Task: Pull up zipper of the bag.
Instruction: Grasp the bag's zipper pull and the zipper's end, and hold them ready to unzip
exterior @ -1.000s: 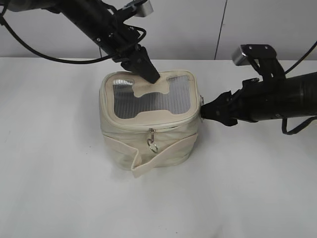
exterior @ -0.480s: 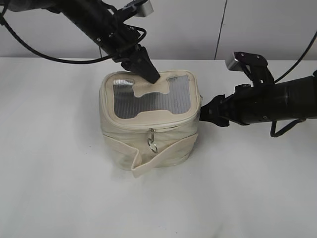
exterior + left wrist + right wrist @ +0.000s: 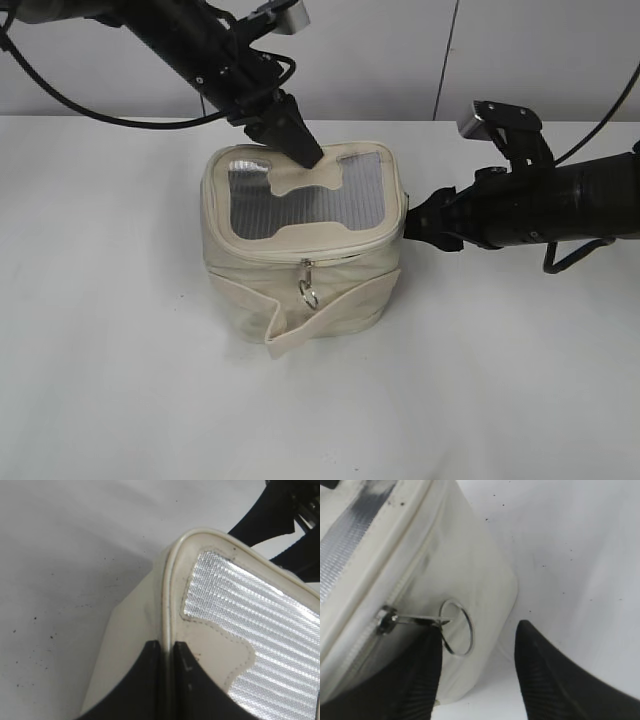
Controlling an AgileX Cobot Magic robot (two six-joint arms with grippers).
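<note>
The cream-white bag (image 3: 300, 300) stands upright mid-table, its grey mesh window (image 3: 300, 205) facing up. The zipper (image 3: 335, 256) runs round the top panel's rim, and a silver ring pull (image 3: 310, 296) hangs at the front. My left gripper (image 3: 306, 155) is shut on the rim at the back; in the left wrist view the jaws (image 3: 166, 652) pinch the bag's piped edge (image 3: 167, 595). My right gripper (image 3: 414, 226) is open at the bag's right side. In the right wrist view a second ring pull (image 3: 456, 626) lies just ahead of the right gripper's open fingers (image 3: 477, 647), close to the left one.
The bag's wide cream strap band (image 3: 300, 325) ends in a loose flap at the front. The white table (image 3: 120, 380) spreads around it. A grey wall (image 3: 400, 50) rises behind. Black cables trail from both arms.
My right gripper has twisted slightly and shifted a little at the bag's right side. The left gripper and the bag have stayed put.
</note>
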